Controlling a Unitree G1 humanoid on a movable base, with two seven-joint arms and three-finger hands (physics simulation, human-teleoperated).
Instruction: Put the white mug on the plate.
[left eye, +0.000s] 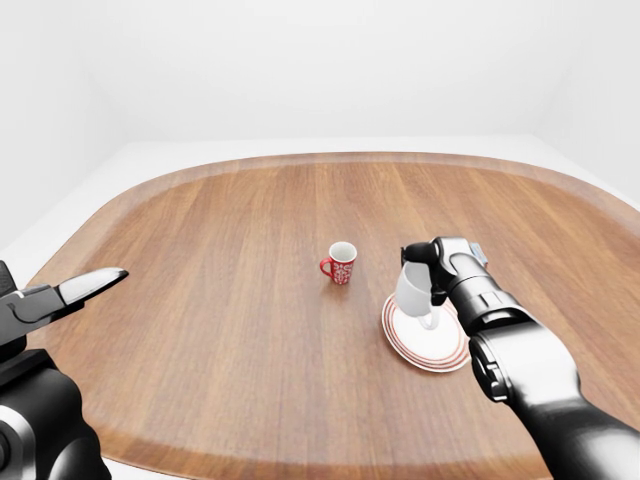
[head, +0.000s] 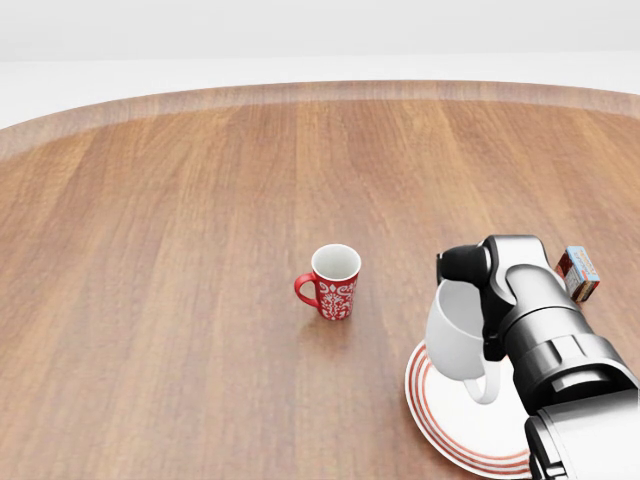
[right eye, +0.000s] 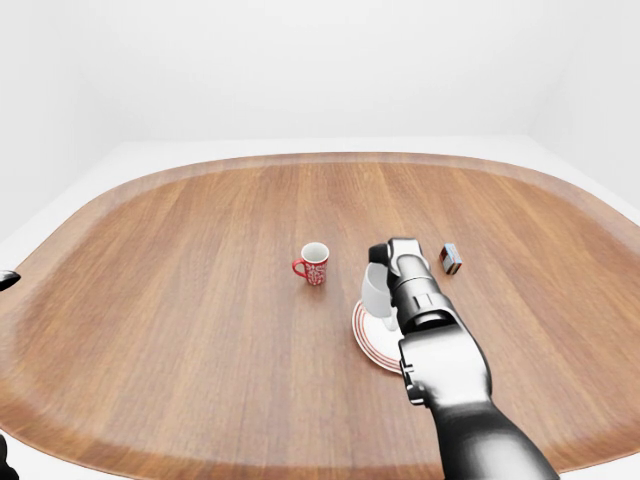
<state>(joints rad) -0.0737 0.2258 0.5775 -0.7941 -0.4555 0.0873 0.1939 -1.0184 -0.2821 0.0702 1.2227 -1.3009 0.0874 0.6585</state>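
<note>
My right hand (head: 470, 300) is shut on the white mug (head: 455, 335) and holds it tilted, just above the left part of the plate (head: 450, 425). The plate is white with red rings and lies on the wooden table (head: 160, 300) at the lower right of the head view. The mug's handle (head: 487, 385) hangs down toward the plate. I cannot tell whether the mug touches the plate. My left hand (left eye: 85, 288) is open and empty at the left edge of the left-eye view, far from the mug.
A red patterned mug (head: 330, 282) stands upright to the left of the plate. A small orange and blue box (head: 578, 273) lies behind my right wrist. The table's rounded rim (left eye: 330, 160) runs all around.
</note>
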